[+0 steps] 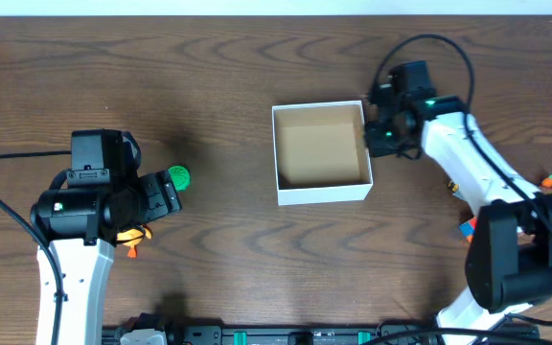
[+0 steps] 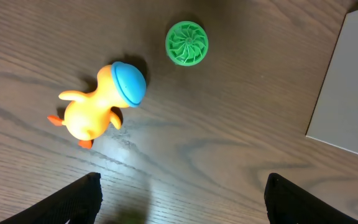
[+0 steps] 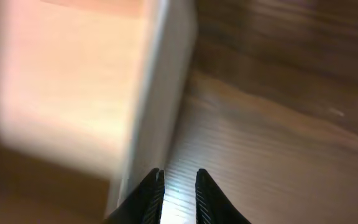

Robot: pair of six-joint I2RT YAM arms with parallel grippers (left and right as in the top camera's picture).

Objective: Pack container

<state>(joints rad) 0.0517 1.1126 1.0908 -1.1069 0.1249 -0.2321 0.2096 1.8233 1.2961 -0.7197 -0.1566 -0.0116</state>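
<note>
Crowding container (image 1: 322,195) right wall: right fingers (image 3: 199,186)

Overhead: looks straight down from well above the wooden table (image 1: 218,57), taking in both arms and the container (image 1: 321,153) near the middle.

Left wrist: faces down at the tabletop from close above, own fingertips (image 2: 73,202) at the bottom corners; shows a green disc (image 2: 187,43), an orange duck toy (image 2: 98,102) and, at the right edge, a white wall of the container (image 2: 347,87). Shares disc (image 1: 178,176) and container with overhead.

Right wrist: very near, blurred, aimed down along the container's white wall (image 3: 160,93) and the table beside it; shares that corner with overhead.
</note>
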